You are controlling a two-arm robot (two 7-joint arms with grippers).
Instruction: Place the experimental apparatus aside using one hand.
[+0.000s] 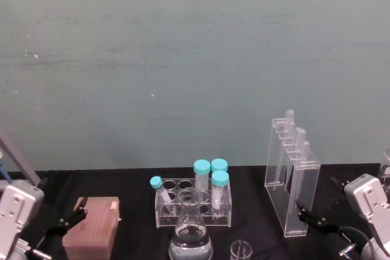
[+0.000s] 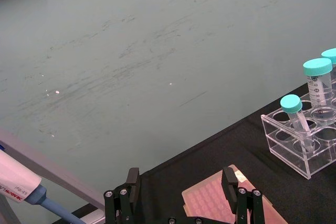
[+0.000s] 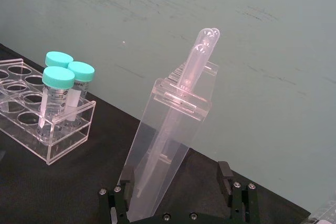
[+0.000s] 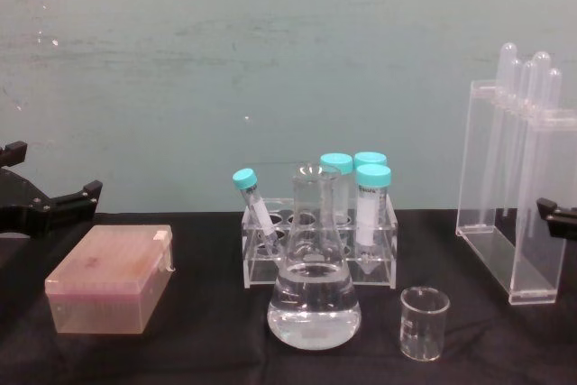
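The tall acrylic rack of glass test tubes (image 1: 292,175) (image 4: 509,214) stands upright at the right of the black table. A conical flask with clear liquid (image 1: 191,235) (image 4: 314,299) and a small glass beaker (image 1: 241,251) (image 4: 424,322) sit at the front centre. My right gripper (image 1: 319,198) (image 3: 176,182) is open just beside the rack's near right side. In the right wrist view the rack's foot (image 3: 157,182) lies between the spread fingers. I cannot tell whether they touch it. My left gripper (image 1: 67,218) (image 2: 180,182) hangs open over the pinkish box (image 1: 92,226).
A low clear rack of teal-capped tubes (image 1: 195,202) (image 4: 320,241) stands just behind the flask. The pinkish box (image 4: 113,281) sits at the front left. A pipette (image 2: 16,184) and a grey bar lie past the table's left edge. A plain teal wall is behind.
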